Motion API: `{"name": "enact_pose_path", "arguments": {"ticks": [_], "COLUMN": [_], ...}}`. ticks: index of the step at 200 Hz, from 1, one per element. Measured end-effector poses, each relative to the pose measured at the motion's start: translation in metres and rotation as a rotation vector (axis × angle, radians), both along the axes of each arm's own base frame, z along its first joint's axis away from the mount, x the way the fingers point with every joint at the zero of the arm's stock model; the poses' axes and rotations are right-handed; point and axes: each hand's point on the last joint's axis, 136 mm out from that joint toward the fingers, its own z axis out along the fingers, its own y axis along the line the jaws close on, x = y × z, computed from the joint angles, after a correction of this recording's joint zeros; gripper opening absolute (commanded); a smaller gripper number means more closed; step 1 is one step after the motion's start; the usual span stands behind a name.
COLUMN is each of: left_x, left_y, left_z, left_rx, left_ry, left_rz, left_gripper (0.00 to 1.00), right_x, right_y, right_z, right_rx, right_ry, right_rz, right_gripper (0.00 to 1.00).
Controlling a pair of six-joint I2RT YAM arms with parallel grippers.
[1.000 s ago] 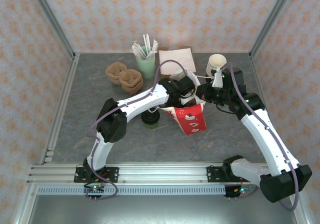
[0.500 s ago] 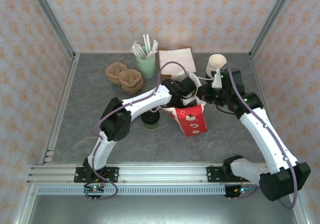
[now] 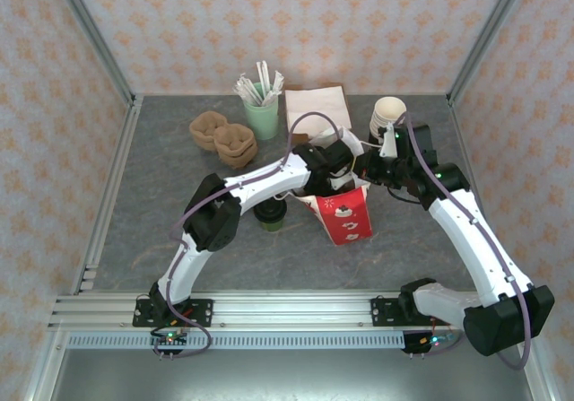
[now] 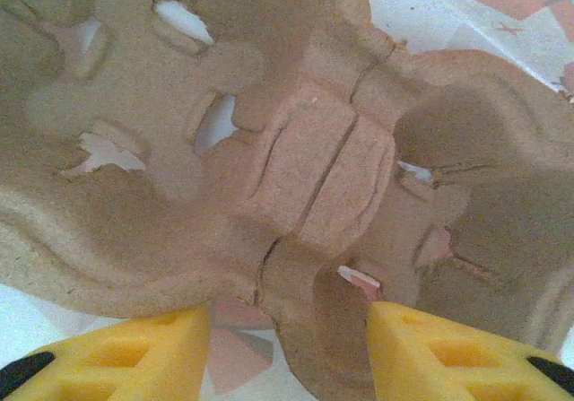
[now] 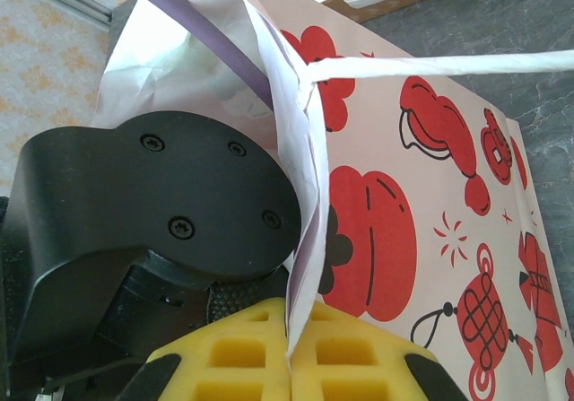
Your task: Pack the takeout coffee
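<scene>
Grey, stone-patterned bench (image 3: 161, 222), walled on three sides.

Back-left area: a stack of brown moulded-pulp cup carriers (image 3: 221, 137), rough and lobed. Just right of it stands a pale green cup (image 3: 262, 118) stuffed with paper-wrapped sticks.

Bench centre: the takeout coffee (image 3: 271, 214), a short dark-green paper cup with a round black lid, stands upright on the bench. It is outside the bag, just beside the bag's left side, on the near side of the left forearm.

Back middle: white paper napkins (image 3: 316, 107) lie flat on a brown board.

Right of the coffee: a red-and-white printed paper bag (image 3: 348, 220), mouth open and tilted. The left arm reaches into the mouth, blocking it. Inside, the left gripper (image 4: 287, 325) hangs over a fibrous tan pulp carrier (image 4: 314, 168) with cut slots and creases. The yellow jaws stand apart. A lobe of the carrier lies between them, with a gap beside one finger, so it is not clamped.

The right gripper (image 5: 289, 365) is clenched on the bag's thin white rim, pads pressed together. A twisted white paper handle (image 5: 448, 63) runs across above. The left arm's black wrist housing (image 5: 152, 204) sits just beside the rim.

Back-right area: lidless stacked cream paper cups (image 3: 387, 114), behind the right wrist.
</scene>
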Motion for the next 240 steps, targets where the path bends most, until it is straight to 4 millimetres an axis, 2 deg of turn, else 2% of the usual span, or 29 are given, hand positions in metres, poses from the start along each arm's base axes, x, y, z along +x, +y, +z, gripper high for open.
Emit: {"name": "enact_pose_path", "arguments": {"ticks": [60,90,154,193,240], "left_x": [0.001,0.002,0.012,0.011,0.005], "left_y": [-0.01,-0.013,0.001,0.014,0.022], "left_z": [-0.01,-0.007,0.007,0.032,0.088], "left_rx": [-0.032,-0.043,-0.011,0.0,-0.058], "left_ry": [0.022,0.024,0.024,0.006,-0.05], "left_rz": [0.013,0.014,0.044,0.06,0.071], "left_gripper": [0.53,0.54,0.58,0.63,0.65], "right_x": [-0.001,0.0,0.003,0.003,0.002], "right_y": [-0.002,-0.003,-0.004,-0.006,-0.01], "right_z": [-0.004,-0.003,0.002,0.004,0.004], "right_rx": [-0.012,-0.016,-0.017,-0.018,-0.037], "right_ry": [0.014,0.01,-0.009,-0.019,-0.024], "right_rz": [-0.007,-0.012,-0.02,-0.028,-0.046], "right_gripper": [0.0,0.0,0.0,0.0,0.0]}}
